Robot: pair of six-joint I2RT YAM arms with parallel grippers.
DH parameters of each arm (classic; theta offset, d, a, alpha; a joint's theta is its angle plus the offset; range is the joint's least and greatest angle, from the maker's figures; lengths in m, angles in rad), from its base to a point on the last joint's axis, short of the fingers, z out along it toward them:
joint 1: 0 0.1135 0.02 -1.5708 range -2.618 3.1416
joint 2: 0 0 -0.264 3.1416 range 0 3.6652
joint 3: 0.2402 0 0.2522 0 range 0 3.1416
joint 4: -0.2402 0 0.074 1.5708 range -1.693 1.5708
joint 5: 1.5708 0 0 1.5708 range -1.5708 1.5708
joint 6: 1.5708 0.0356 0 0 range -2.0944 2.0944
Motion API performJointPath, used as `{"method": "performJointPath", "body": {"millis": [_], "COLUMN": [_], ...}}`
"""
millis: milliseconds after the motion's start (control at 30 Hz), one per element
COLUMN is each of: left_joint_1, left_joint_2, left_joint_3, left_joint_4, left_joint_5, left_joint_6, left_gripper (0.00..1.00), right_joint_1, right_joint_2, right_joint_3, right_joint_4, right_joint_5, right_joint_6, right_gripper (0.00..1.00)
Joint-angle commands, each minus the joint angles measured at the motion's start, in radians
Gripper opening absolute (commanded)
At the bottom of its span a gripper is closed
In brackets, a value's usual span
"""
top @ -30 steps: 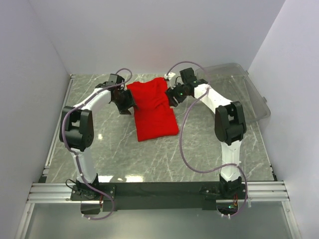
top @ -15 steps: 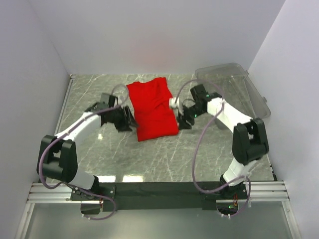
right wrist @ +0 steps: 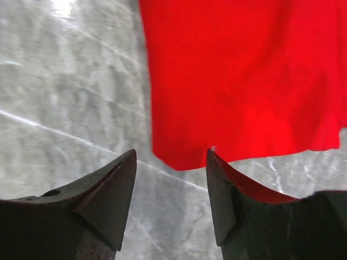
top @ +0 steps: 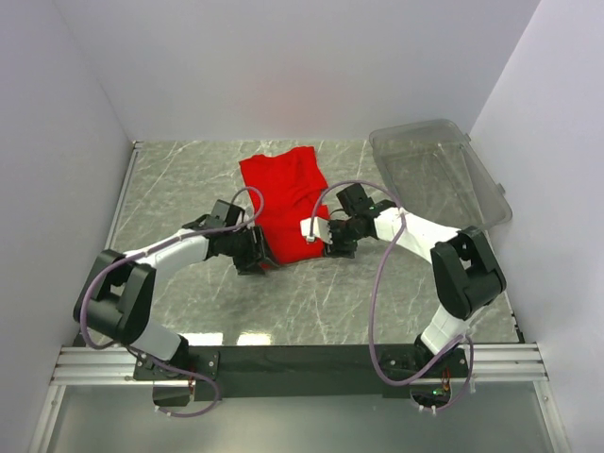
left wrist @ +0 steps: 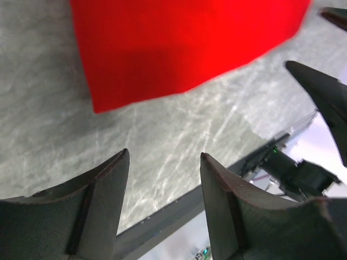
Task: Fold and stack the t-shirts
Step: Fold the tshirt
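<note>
Left hand [left wrist: 164, 154]: fingers spread, only bare counter [left wrist: 49, 135] between them; held low, just short of the near left corner of the shirt [top: 283, 189], not touching it.
Right hand [right wrist: 171, 151]: fingers spread, set either side of the shirt's near right corner; the cloth lies loose between them, not pinched.
Shirt: red, folded into a long strip, flat on the counter towards the back, its near edge between the two hands.
Bin [top: 444, 165]: clear plastic, far right, apart from the shirt.

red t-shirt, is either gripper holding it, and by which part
Neither. The left gripper and right gripper stand open by the near corners of the t-shirt, jaws empty.
</note>
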Motion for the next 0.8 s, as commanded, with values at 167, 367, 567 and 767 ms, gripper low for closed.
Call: {"method": "performJointPath", "body": {"millis": [167,367,567,767], "left_joint_1": [-0.012,-0.012,-0.014,-0.014], "left_joint_2": [0.061,0.122,0.189,0.234], "left_joint_3": [0.075,0.118,0.144,0.135], "left_joint_4": [-0.035,-0.028,-0.060,-0.069], "left_joint_5": [-0.157,-0.193,-0.217,-0.227], "left_joint_6": [-0.035,-0.043,-0.043,-0.032], "left_gripper": [0.62,0.62,0.59,0.55], "right_joint_1": [0.017,0.017,0.017,0.019], "right_joint_2": [0.022,0.031,0.027,0.027], "right_joint_3": [-0.015,-0.019,-0.019,-0.036], "right_joint_4": [0.096,0.113,0.099,0.076], "right_joint_5": [0.053,0.056,0.041,0.027], "right_joint_6": [0.002,0.019,0.006,-0.039], "right_gripper": [0.61,0.61,0.62,0.63]}}
